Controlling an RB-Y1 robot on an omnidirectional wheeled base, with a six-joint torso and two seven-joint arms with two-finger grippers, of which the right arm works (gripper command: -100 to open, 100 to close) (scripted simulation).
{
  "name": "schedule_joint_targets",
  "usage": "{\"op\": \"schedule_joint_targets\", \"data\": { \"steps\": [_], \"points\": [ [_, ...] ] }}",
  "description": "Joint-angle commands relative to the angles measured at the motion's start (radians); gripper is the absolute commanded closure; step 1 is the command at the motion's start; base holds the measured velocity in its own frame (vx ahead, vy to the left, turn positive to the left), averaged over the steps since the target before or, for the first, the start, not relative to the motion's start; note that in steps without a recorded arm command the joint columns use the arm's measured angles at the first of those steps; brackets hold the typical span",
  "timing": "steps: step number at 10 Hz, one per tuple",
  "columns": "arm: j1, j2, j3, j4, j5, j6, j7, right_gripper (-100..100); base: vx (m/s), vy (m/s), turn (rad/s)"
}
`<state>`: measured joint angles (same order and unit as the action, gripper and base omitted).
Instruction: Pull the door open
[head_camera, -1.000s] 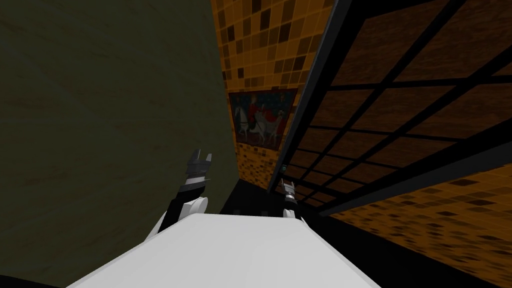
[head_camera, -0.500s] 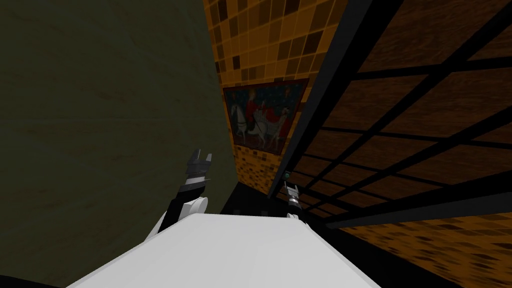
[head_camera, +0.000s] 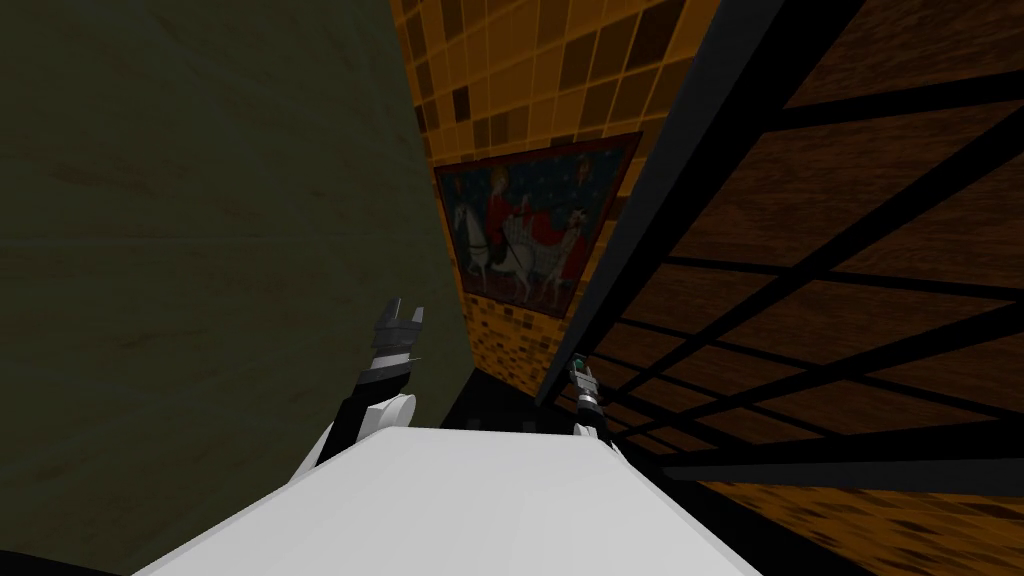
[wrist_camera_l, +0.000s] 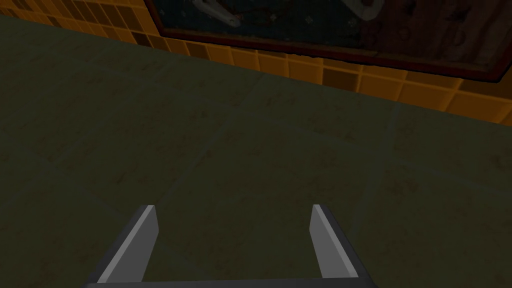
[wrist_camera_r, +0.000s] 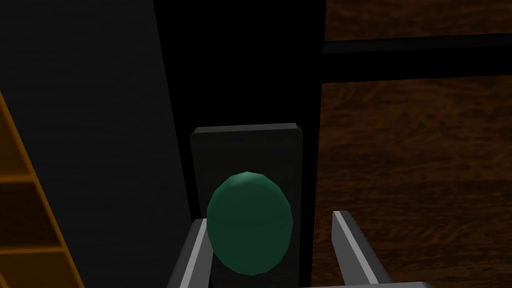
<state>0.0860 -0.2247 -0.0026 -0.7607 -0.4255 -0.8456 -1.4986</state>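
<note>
Right wrist view showed green knob (wrist_camera_r: 249, 222) between right gripper's (wrist_camera_r: 268, 219) spread fingers, gap on one side; head view added door's (head_camera: 860, 190) black-barred brown panels. Left gripper (wrist_camera_l: 232, 212) wide.

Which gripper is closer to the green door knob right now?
Right. The right gripper has the green knob between its open fingers. The left gripper hangs well apart, off to its left, before a dark green surface.
</note>
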Motion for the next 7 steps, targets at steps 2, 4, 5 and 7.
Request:
{"op": "schedule_joint_targets", "data": {
  "steps": [2, 4, 5, 7],
  "points": [
    [0.000, -0.001, -0.002, 0.001, -0.001, 0.001, 0.000, 100, -0.020, 0.020, 0.012],
    [0.000, -0.001, -0.002, 0.001, -0.001, 0.001, 0.000, 100, -0.004, 0.002, -0.002],
    [0.000, -0.001, -0.002, 0.001, -0.001, 0.001, 0.000, 100, 0.000, 0.000, 0.000],
    [0.016, -0.011, 0.014, 0.005, 0.006, 0.000, -0.018, 100, -0.127, 0.011, 0.075]
  ]
}}
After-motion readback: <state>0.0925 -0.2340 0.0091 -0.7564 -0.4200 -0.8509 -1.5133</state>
